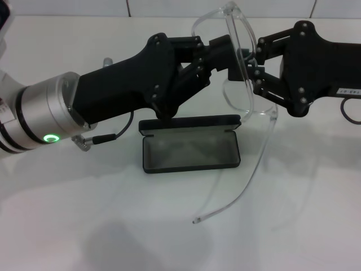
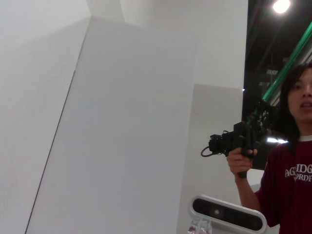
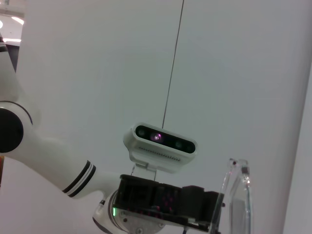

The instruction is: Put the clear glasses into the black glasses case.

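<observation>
While the only clear writing was on a bystander's dark red shirt (image 2: pixel 292 180), where white letters cut off at the frame edge read roughly "AGRIDG" over "ORDE", a small white label (image 1: pixel 347 91) on the right arm carried digits too small to read. From the head view, the clear glasses (image 1: pixel 240 62) hung in the air, lens front standing on edge, above and toward one o'clock of the black glasses case (image 1: pixel 190 144). The left gripper (image 1: pixel 221 53) came in from nine o'clock and the right gripper (image 1: pixel 252 70) from three o'clock, meeting at the frame. Both sets of fingers appeared closed on the lens front, though the exact contact was hard to make out. One thin temple arm (image 1: pixel 248 180) drooped toward six o'clock, its tip well above the white table (image 1: pixel 67 226), just off the case's six o'clock side. The case lay open on the table, grey lining up, lid toward twelve o'clock. Only the left wrist view showed the bystander, holding a black camera rig (image 2: pixel 239 141). The right wrist view alone showed the glasses (image 3: pixel 239 195) edge-on beside the left gripper (image 3: pixel 195 204), with a white wrist camera (image 3: pixel 161 146) above it.
</observation>
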`<state>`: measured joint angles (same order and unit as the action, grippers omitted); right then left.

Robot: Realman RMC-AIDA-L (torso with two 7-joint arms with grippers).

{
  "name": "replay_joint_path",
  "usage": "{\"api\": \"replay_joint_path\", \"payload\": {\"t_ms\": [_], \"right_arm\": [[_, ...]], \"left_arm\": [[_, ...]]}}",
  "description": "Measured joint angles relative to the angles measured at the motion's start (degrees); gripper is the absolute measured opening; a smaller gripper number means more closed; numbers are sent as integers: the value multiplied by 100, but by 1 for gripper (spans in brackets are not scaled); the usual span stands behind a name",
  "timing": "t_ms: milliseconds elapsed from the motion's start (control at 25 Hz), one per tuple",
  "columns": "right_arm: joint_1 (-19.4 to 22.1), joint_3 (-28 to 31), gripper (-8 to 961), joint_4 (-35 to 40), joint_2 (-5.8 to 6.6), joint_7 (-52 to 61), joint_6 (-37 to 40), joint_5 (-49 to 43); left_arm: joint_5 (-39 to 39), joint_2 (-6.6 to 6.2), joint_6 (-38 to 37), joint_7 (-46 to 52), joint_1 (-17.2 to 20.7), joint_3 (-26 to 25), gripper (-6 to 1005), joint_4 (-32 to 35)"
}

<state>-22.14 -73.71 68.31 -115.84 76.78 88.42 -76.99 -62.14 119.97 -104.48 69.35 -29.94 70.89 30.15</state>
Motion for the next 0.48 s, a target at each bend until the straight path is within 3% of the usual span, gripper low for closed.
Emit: {"api": "replay_joint_path", "payload": {"t_ms": [280, 480], "right_arm": [[27, 84, 117, -46, 6, 0, 0, 0], [68, 468, 117, -205, 15, 0, 184, 146]], "left_arm": [[2, -17, -182, 0, 29, -17, 84, 5], [11, -49, -459, -4, 105, -40, 85, 34]]}}
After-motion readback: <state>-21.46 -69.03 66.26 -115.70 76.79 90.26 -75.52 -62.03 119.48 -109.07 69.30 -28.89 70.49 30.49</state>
